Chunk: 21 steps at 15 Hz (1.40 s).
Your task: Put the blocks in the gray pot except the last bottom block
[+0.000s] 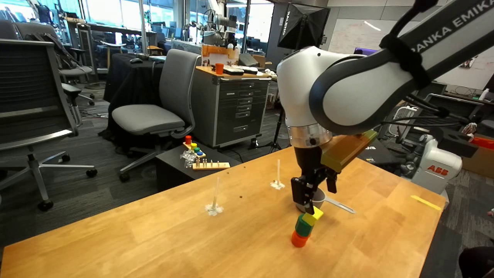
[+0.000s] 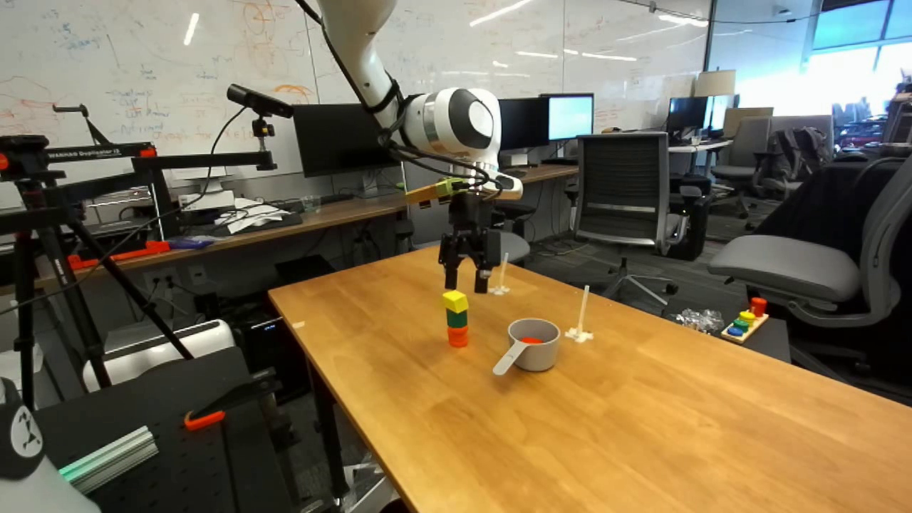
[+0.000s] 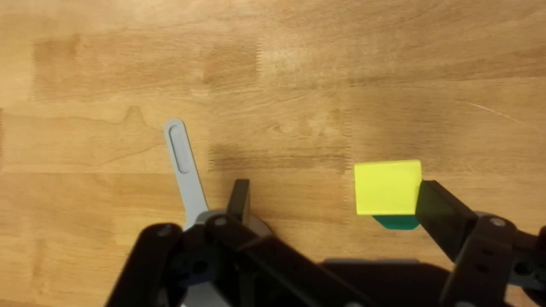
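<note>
On the wooden table stands a stack of blocks: a yellow block (image 2: pixel 454 301) on top, a green block (image 2: pixel 457 318) under it and an orange-red block (image 2: pixel 458 336) at the bottom. The gray pot (image 2: pixel 534 356) sits beside the stack, and a red-orange block (image 2: pixel 531 341) shows inside it. My gripper (image 3: pixel 334 187) is open and holds nothing. In the wrist view the yellow block (image 3: pixel 388 187) appears close to the right finger; contact cannot be told. The bottom block is hidden there, and the arm partly covers the pot (image 1: pixel 318 196) in an exterior view.
Two thin upright pegs, a near one (image 1: pixel 216 195) and a farther one (image 1: pixel 278 173), are taped to the tabletop. The pot's handle (image 3: pixel 182 149) sticks out over the table. A low black side table (image 1: pixel 173 166) with peg toys stands beyond the edge.
</note>
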{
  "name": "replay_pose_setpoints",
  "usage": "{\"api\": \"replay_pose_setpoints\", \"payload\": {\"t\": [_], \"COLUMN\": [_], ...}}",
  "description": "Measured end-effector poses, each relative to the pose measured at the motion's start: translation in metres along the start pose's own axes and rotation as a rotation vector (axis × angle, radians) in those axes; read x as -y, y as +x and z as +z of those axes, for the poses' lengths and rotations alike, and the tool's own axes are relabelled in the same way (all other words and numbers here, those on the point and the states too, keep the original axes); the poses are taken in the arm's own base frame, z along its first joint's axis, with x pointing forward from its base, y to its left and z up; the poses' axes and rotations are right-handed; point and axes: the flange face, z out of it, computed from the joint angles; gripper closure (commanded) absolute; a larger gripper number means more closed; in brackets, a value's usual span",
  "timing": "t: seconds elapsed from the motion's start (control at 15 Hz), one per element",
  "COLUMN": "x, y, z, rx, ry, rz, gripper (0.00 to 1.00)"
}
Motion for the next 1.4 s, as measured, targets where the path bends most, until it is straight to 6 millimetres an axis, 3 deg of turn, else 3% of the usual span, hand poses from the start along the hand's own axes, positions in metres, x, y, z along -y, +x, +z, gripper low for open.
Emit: {"api": "replay_pose_setpoints", "payload": {"t": [1.4], "x": [0.021], "y": [-0.004], "z": [-0.013], "rx": [-0.032], "ry": [0.015], "rz": [-0.034], "gripper": [0.00]}}
